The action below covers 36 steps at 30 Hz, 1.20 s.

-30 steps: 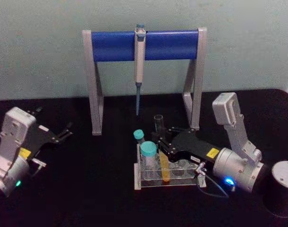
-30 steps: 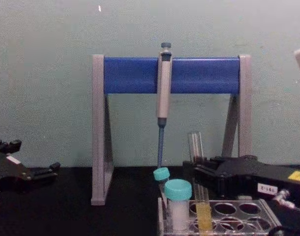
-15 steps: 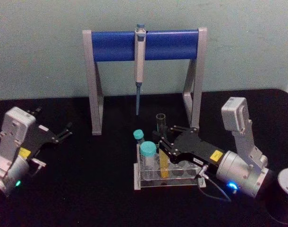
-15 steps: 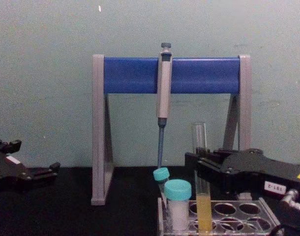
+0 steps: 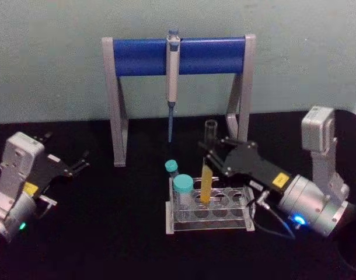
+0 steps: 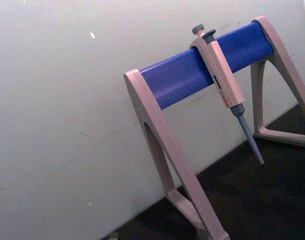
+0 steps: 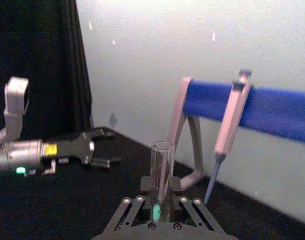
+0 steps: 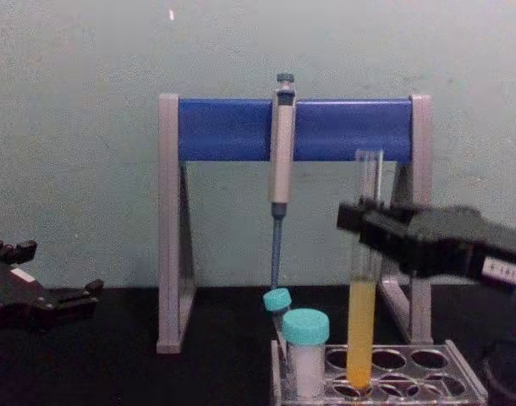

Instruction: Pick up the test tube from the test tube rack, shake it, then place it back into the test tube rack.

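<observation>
The test tube is a tall clear glass tube with yellow liquid in its lower part. My right gripper is shut on its upper half and holds it upright. In the chest view the test tube hangs with its round bottom at the level of the holes of the test tube rack, held by the right gripper. The right wrist view shows the test tube's open mouth between my fingers. The clear test tube rack stands on the black table. My left gripper rests open at the far left.
A grey-and-blue stand stands behind the rack, with a grey-blue pipette hanging from its bar. Two teal-capped white tubes sit at the rack's left end. The left gripper also appears far off in the right wrist view.
My right gripper has risen with the test tube, drawing it up until only its bottom is at the rack's holes. The left arm has not moved.
</observation>
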{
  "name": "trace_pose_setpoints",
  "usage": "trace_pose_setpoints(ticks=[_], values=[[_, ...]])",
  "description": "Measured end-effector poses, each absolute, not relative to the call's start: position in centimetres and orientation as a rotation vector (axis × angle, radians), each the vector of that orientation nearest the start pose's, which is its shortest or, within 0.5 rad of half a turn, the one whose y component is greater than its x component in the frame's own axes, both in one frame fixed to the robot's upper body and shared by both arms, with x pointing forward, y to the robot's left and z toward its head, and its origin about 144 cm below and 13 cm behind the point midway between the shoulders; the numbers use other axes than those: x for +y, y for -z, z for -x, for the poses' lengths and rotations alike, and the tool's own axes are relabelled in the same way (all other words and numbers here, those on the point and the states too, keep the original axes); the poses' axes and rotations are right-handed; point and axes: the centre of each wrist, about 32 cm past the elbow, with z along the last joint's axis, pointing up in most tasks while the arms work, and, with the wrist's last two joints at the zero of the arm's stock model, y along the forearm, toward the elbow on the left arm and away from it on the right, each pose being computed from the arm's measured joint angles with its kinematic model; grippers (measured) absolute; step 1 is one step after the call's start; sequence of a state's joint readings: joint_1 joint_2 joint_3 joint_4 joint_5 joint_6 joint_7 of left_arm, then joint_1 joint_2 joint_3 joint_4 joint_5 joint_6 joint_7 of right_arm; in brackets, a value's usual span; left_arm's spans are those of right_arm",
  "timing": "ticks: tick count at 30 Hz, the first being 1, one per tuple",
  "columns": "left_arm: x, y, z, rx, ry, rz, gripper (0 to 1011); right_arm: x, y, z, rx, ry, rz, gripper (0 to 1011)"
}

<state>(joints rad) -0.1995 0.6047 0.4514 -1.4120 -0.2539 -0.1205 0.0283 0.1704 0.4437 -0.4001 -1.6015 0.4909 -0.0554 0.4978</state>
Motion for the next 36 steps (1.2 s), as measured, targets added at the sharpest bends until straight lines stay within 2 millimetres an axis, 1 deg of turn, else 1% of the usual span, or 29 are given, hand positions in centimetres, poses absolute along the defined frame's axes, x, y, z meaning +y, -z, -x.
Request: trace_pose_setpoints(ticks=[7,11,15,17,21,25,31,36], values=[[31.0,-114.0,-48.9,-0.285,-1.248,-0.304,1001,-23.9,-120.4,-49.1,-0.097,0.685,-0.108,232],[31.0,-114.0,-48.9,-0.285,-1.248,-0.304,1001,-24.1,-121.7,-50.3,-0.134,0.692,-0.112,233],[31.0,-114.0,-48.9,-0.285,-1.248,-0.304,1001,-24.2,-122.4,-51.4,-0.151,0.705,-0.102,233],[31.0,-114.0,-48.9,-0.285,-1.248,-0.304,1001,-24.2,-122.5,-51.6,-0.154,0.707,-0.1,232],[31.0,-114.0,-48.9,-0.285,-1.248,-0.304,1001,-24.1,-122.7,-52.7,-0.153,0.72,-0.093,233],[31.0,-114.0,-48.9,-0.285,-1.248,-0.304,1001,-24.1,-122.7,-53.0,-0.15,0.727,-0.092,233],[31.0,-114.0,-48.9,-0.285,-1.248,-0.305,1001,-24.3,-122.7,-53.1,-0.149,0.746,-0.092,233],[31.0,-114.0,-48.9,-0.285,-1.248,-0.305,1001,-24.9,-122.7,-52.6,-0.147,0.78,-0.088,233]])
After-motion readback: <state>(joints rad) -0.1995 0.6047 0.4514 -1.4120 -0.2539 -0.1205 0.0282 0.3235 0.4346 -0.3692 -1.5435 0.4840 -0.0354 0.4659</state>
